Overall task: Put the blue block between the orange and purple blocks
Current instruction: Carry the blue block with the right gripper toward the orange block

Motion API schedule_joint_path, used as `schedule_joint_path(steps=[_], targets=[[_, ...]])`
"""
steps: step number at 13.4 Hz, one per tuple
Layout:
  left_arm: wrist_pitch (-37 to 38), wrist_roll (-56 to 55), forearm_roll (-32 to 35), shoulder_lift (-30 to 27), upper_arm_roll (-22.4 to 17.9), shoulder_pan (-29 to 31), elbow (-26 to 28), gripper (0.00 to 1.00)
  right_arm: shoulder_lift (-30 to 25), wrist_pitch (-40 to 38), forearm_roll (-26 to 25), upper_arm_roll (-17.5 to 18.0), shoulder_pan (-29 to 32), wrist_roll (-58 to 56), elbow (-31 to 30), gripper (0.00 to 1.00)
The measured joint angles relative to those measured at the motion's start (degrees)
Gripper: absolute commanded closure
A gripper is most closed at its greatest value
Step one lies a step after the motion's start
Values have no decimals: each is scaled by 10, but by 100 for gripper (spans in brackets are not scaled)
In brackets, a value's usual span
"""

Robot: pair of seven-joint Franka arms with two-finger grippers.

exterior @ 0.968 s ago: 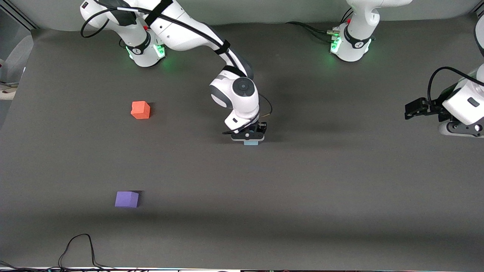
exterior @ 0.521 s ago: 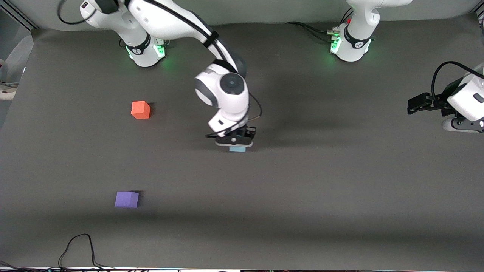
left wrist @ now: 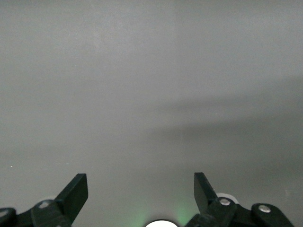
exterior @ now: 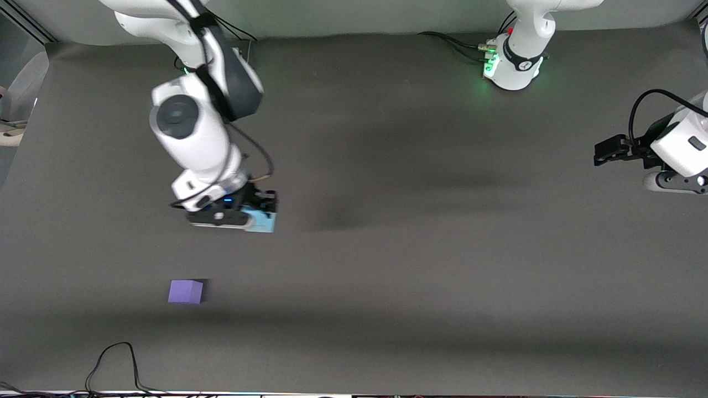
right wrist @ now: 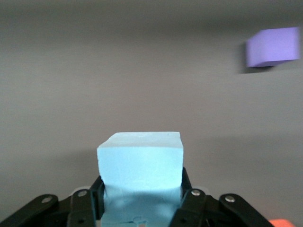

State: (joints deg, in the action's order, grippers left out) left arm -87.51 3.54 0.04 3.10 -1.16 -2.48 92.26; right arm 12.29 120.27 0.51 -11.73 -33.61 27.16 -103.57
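My right gripper is shut on the light blue block and holds it above the table, over the stretch between the table's middle and the purple block. In the right wrist view the blue block sits between the black fingers, with the purple block resting on the table apart from it. The right arm hides the orange block in the front view; only an orange sliver shows in the right wrist view. My left gripper waits open and empty at the left arm's end of the table, as the left wrist view also shows.
The dark grey table mat covers the table. A black cable loop lies at the edge nearest the front camera. The left arm's base with its cables stands at the table's back edge.
My right gripper has carried the blue block from the table's middle toward the right arm's end, and higher. The arm now covers the orange block. The left arm has barely moved.
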Motion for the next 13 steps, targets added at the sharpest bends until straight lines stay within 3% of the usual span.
schedule_joint_path(steps=[5, 7, 10, 13], targets=[[1, 0, 0, 0, 0, -1, 0, 0, -54, 5, 42, -149, 2, -225, -109, 57], [1, 0, 0, 0, 0, -1, 0, 0, -52, 65, 45, -185, 3, -280, -160, 57], [1, 0, 0, 1, 0, -2, 0, 0, -16, 194, 80, -200, 2, -338, -254, 57], [2, 0, 0, 1, 0, -2, 0, 0, 56, 242, 172, -199, -1, -418, -267, 57]])
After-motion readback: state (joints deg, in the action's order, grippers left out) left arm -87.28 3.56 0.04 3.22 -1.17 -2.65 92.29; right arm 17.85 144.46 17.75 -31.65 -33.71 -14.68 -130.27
